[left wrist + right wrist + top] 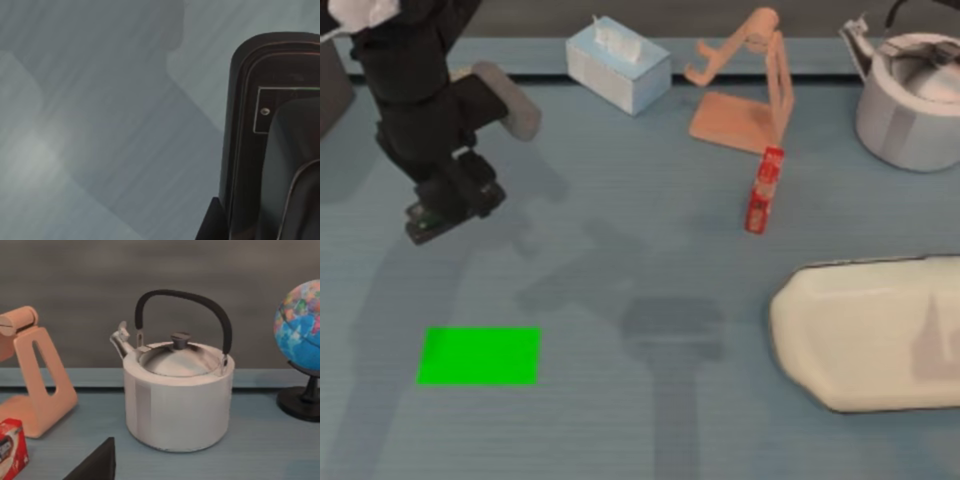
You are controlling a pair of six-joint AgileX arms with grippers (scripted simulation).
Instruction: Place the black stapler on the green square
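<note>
Black stapler (428, 222): hard to separate from the equally black left tool (452, 205). The dark bar at that tool's tip has its long axis running lower left to upper right in the top view, low end toward the surface's left edge. It is well apart from the green square (478, 356), which lies flat nearer the camera side. Cannot tell whether the left tool is spread or pinching. Left wrist view shows only a black rounded body over bare surface (620, 260). Farther out: tissue box (618, 65), peach phone stand (750, 100), red carton (763, 190), kettle (910, 100). Right arm (870, 335) is out of the top view; its tool's state cannot be told.
</note>
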